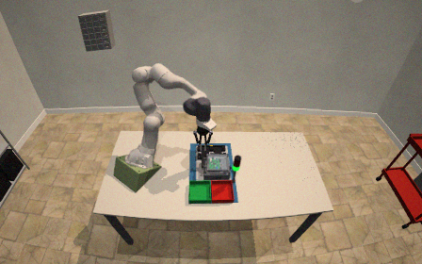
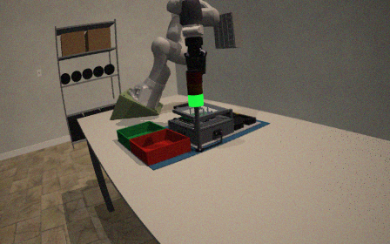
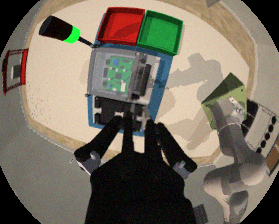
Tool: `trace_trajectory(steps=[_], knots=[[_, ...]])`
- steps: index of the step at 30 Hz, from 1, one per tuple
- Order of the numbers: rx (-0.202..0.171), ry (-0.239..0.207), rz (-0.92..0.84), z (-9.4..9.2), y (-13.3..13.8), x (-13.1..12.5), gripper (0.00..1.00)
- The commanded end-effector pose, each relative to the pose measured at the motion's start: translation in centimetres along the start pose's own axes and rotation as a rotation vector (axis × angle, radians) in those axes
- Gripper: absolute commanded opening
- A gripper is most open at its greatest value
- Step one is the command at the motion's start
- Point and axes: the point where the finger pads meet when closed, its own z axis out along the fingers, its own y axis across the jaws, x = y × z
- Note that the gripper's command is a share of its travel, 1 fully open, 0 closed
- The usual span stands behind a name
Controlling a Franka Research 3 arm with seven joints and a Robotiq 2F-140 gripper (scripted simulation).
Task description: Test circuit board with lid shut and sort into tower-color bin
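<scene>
Green light glows on the signal tower (image 2: 195,99) beside the tester (image 2: 202,123). The circuit board (image 3: 121,74) lies inside the tester, under its lid. The gripper (image 3: 131,124) hangs above the tray end of the blue mat (image 1: 193,152), its fingers slightly parted and holding nothing. The green bin (image 1: 200,191) and red bin (image 1: 222,190) stand side by side.
</scene>
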Motion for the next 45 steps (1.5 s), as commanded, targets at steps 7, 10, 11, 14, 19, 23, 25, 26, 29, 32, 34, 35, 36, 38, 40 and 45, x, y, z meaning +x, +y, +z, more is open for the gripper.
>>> trace_trajectory(steps=[7, 10, 11, 14, 19, 23, 25, 26, 29, 32, 34, 35, 36, 38, 40, 45], knots=[[0.0, 0.002, 0.004, -0.1, 0.0, 0.0, 0.16], [0.0, 0.002, 0.004, -0.1, 0.0, 0.0, 0.16], [0.0, 0.002, 0.004, -0.1, 0.0, 0.0, 0.16], [0.0, 0.002, 0.004, -0.1, 0.0, 0.0, 0.16], [0.0, 0.002, 0.004, -0.1, 0.0, 0.2, 0.16], [0.0, 0.002, 0.004, -0.1, 0.0, 1.2, 0.16], [0.0, 0.002, 0.004, -0.1, 0.1, 2.1, 0.16], [0.0, 0.002, 0.004, -0.1, 0.1, 2.5, 0.16], [0.0, 0.002, 0.004, -0.1, 0.2, 3.5, 0.16], [0.0, 0.002, 0.004, -0.1, 0.2, 4.6, 0.16], [0.0, 0.002, 0.004, -0.1, 0.3, 5.5, 0.16], [0.0, 0.002, 0.004, -0.1, 0.3, 5.9, 0.16], [0.0, 0.002, 0.004, -0.1, 0.4, 6.3, 0.16], [0.0, 0.002, 0.004, -0.1, 0.4, 6.8, 0.16], [0.0, 0.002, 0.004, -0.2, 0.4, 7.2, 0.16], [0.0, 0.002, 0.004, -0.1, 0.4, 7.4, 0.16]])
